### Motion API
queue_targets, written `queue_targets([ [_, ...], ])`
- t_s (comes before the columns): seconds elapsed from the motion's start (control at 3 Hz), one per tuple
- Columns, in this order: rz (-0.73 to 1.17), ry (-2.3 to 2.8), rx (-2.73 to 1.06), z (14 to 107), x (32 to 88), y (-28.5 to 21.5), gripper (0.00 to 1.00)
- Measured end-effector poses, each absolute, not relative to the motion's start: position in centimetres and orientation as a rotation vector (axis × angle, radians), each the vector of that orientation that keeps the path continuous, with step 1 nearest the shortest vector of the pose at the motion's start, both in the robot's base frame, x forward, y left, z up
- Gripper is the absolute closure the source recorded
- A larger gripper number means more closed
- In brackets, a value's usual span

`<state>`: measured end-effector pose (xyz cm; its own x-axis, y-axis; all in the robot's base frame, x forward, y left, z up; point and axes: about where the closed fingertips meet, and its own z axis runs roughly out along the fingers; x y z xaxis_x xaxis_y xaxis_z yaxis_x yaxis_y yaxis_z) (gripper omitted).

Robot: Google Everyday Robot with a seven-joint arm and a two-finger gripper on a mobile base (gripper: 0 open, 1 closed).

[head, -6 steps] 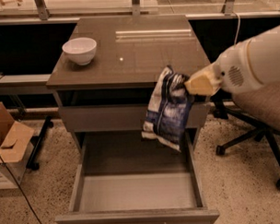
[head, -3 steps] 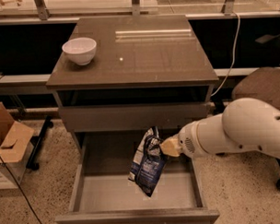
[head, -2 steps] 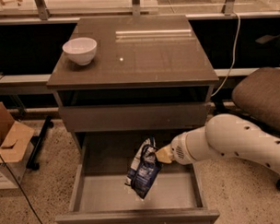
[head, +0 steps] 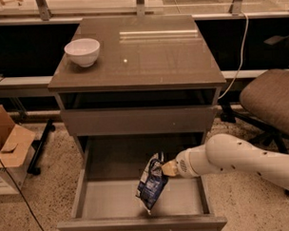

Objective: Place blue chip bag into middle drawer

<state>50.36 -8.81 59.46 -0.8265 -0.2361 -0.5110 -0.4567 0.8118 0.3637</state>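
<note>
Blue chip bag [head: 150, 183] hangs at lower centre of the frame over the open middle drawer [head: 109, 204]. Whether its bottom tip touches the floor is unclear. The gripper [head: 166, 168], just right of it, pinches its upper edge. It looks light, soft, crinkly and slippery, so the crimped top edge seems the best hold. The arm [head: 231, 157] is cut off at right.

No word, brand or number is legible anywhere. The crinkled dark blue foil chip bag [head: 151, 185] has white and silver patches, but its print cannot be read. The gripper [head: 166, 168] pinches its top edge, above the wide grey-brown middle drawer [head: 109, 200].
</note>
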Motion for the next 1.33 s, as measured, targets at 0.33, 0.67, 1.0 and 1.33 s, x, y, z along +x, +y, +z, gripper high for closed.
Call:
queue_targets([
  [0.33,0.664,2.575,-0.444,57.1,50.2,-9.8,0.83],
  [0.67,0.648,2.594,-0.403,54.3,50.5,-11.2,0.62],
  [1.0,0.65,2.596,-0.404,54.1,50.4,-11.1,0.43],
  [1.33,0.652,2.597,-0.406,54.0,50.4,-11.0,0.2],
])
